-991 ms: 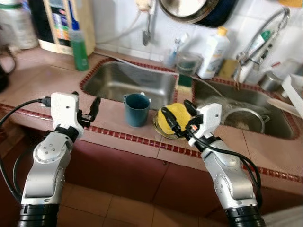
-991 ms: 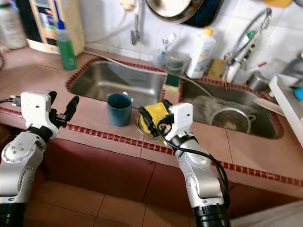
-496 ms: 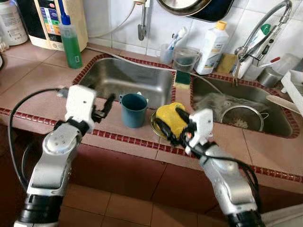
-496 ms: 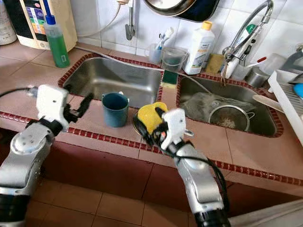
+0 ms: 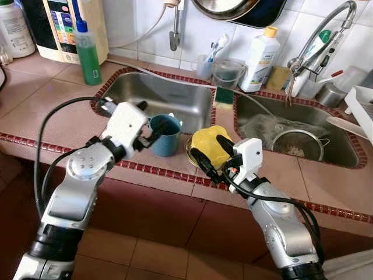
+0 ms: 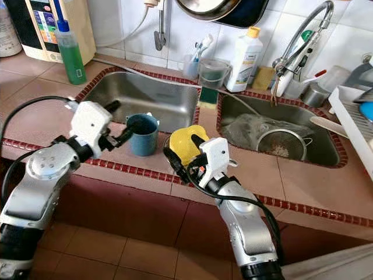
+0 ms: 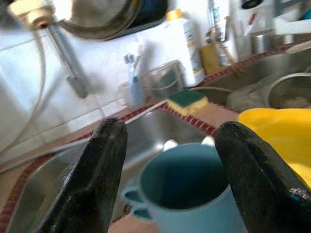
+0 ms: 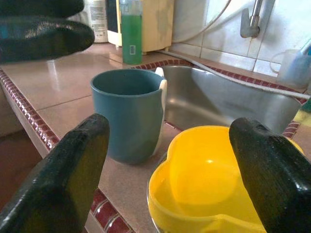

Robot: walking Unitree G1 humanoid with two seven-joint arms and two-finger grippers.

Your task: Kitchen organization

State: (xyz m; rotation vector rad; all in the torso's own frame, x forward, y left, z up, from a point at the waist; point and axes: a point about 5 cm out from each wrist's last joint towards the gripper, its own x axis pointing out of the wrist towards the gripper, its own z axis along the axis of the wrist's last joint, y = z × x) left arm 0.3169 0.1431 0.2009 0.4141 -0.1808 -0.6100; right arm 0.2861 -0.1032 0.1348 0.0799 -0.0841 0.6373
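Observation:
A teal cup (image 5: 166,136) stands upright on the tiled counter in front of the left sink basin. To its right a yellow bowl (image 5: 207,143) rests on a small metal dish. My left gripper (image 5: 148,122) is open just left of the cup, which sits between and a little beyond its fingers (image 7: 97,179) in the left wrist view. My right gripper (image 5: 212,154) is open at the near side of the yellow bowl (image 8: 209,189), one finger (image 8: 63,179) on each side. Neither holds anything.
The left sink basin (image 5: 157,96) lies behind the cup; the right basin (image 5: 326,131) holds a metal strainer (image 5: 298,146). A green soap bottle (image 5: 88,52), a white bottle (image 5: 260,52), a sponge (image 5: 224,96) and a faucet (image 5: 317,44) line the back. A dish rack (image 5: 362,114) stands at far right.
My left gripper has swung right across the counter and now sits beside the teal cup. My right gripper stays at the yellow bowl. The camera shifted slightly earlier.

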